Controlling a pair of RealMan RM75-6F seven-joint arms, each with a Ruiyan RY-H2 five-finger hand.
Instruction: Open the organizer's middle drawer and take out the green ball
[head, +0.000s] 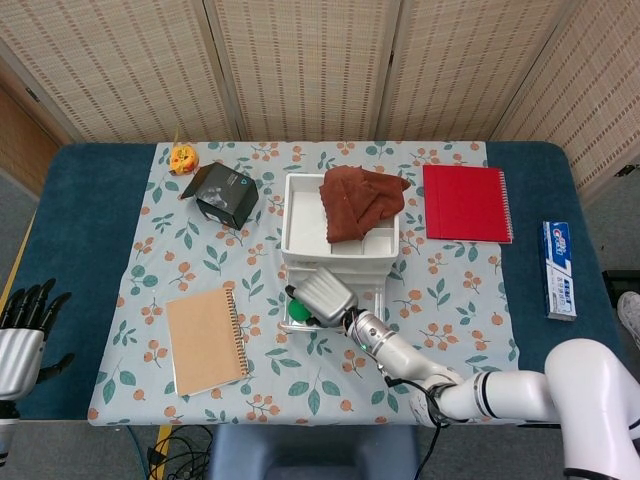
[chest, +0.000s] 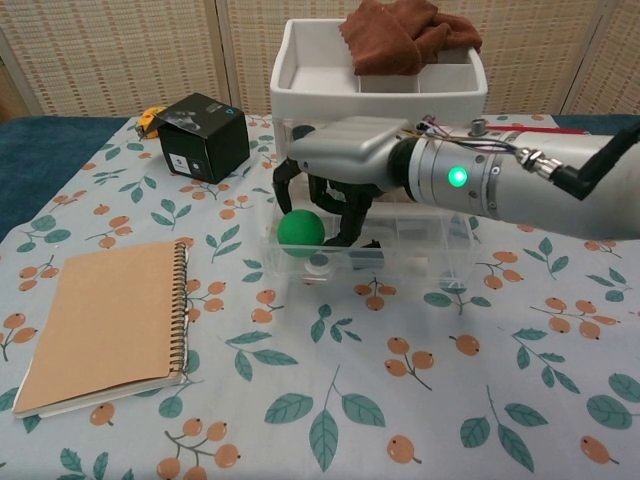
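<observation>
The green ball (chest: 300, 229) lies at the left end of the clear middle drawer (chest: 420, 262), which is pulled out from the white organizer (chest: 300, 90). My right hand (chest: 345, 160) hangs over the drawer with its fingers (chest: 283, 188) reaching down on either side of the ball; no grip on it shows. From the head view, the right hand (head: 322, 292) covers most of the ball (head: 296, 307). My left hand (head: 22, 335) is over the table's left end, fingers apart and holding nothing.
A brown cloth (chest: 405, 35) lies in the organizer's top tray. A black box (chest: 205, 135) and a tan notebook (chest: 105, 320) sit to the left. On the right are a red notebook (head: 466, 203) and a toothpaste box (head: 558, 270). Small items share the drawer.
</observation>
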